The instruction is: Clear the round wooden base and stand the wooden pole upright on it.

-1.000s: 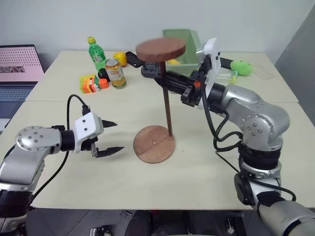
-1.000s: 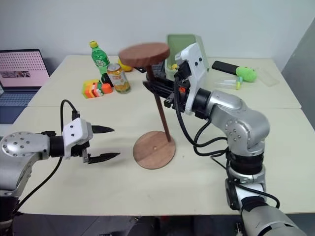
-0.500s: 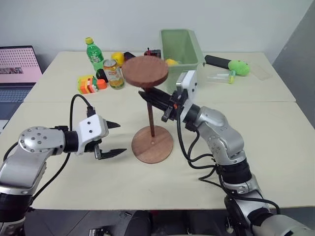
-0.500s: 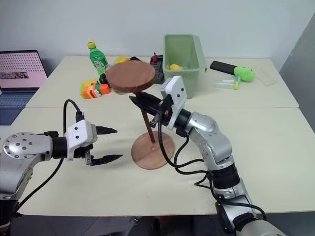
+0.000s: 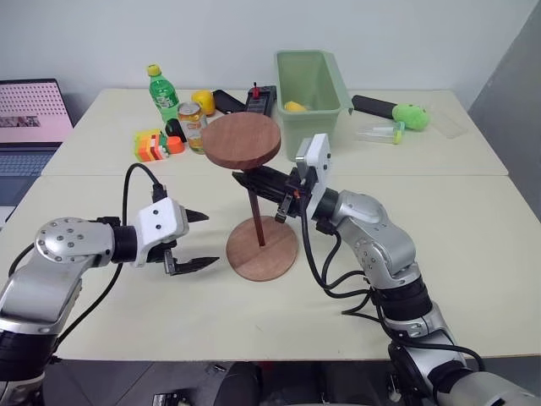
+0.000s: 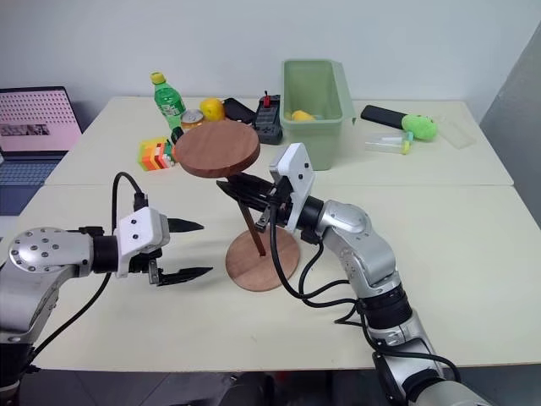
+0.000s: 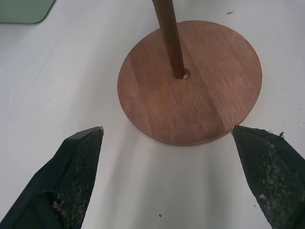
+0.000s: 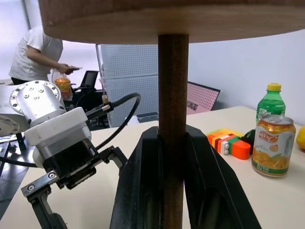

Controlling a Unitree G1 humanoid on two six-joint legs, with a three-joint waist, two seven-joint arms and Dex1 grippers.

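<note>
The round wooden base (image 5: 272,254) lies flat on the table. The wooden pole (image 5: 256,211) stands almost upright over it, its fixed disc (image 5: 240,139) at the top. Its lower end meets the base at the small centre hole (image 7: 185,74); how deep it sits I cannot tell. My right gripper (image 5: 247,180) reaches in from the right and is shut on the rod below the disc, fingers (image 8: 209,186) clamping it. My left gripper (image 5: 199,239) hovers open just left of the base, its fingertips (image 7: 76,162) either side of the base's near rim.
At the back stand a green bin (image 5: 309,76), a green bottle (image 5: 162,89), a can (image 5: 192,127), coloured blocks (image 5: 152,144) and a yellow fruit (image 5: 205,101). A laptop (image 5: 30,118) sits far left. A person (image 8: 35,52) stands in the background.
My right gripper carried the pole down and to the left, from the base's right rim to its centre hole. The left gripper stayed put and open.
</note>
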